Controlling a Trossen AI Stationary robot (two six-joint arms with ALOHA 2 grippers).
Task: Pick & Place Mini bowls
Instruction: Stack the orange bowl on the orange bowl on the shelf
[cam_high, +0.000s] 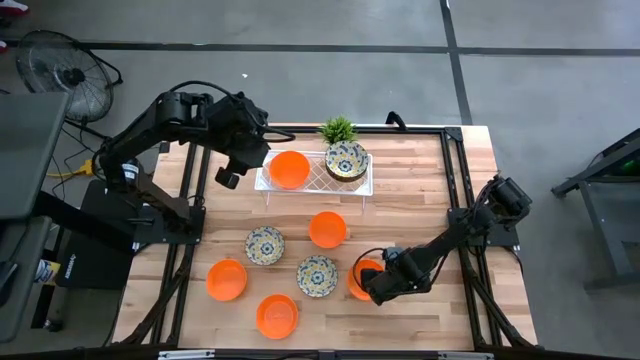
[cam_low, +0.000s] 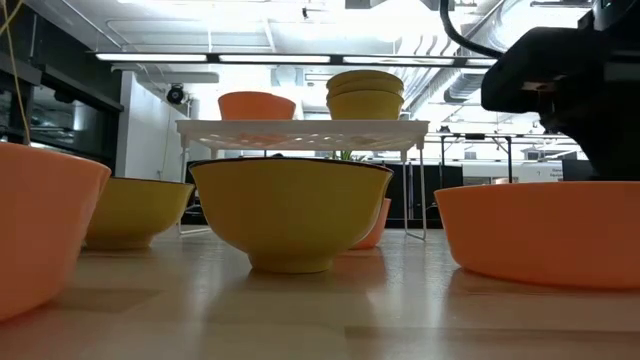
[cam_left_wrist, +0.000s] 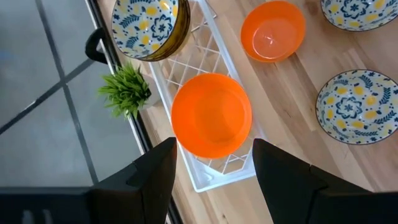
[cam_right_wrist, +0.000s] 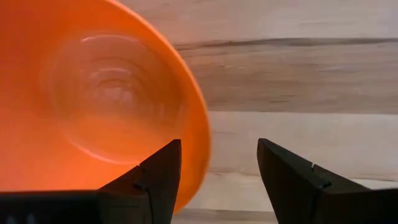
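Orange bowl (cam_right_wrist: 93, 99) sat on my wooden table (cam_high: 420, 200), far from the white tray (cam_high: 315, 180). My right gripper (cam_high: 368, 285) straddled its rim, fingers wide, not squeezing. Left gripper (cam_left_wrist: 211, 171) hung open above the tray.

- You are looking at a white lattice tray (cam_high: 312, 186) standing on legs at the far edge of the wooden table (cam_high: 430, 190).
- A small green plant (cam_high: 338, 129) is sitting just behind it.
- A floor fan (cam_high: 62, 72) is standing off the table's far-left corner.
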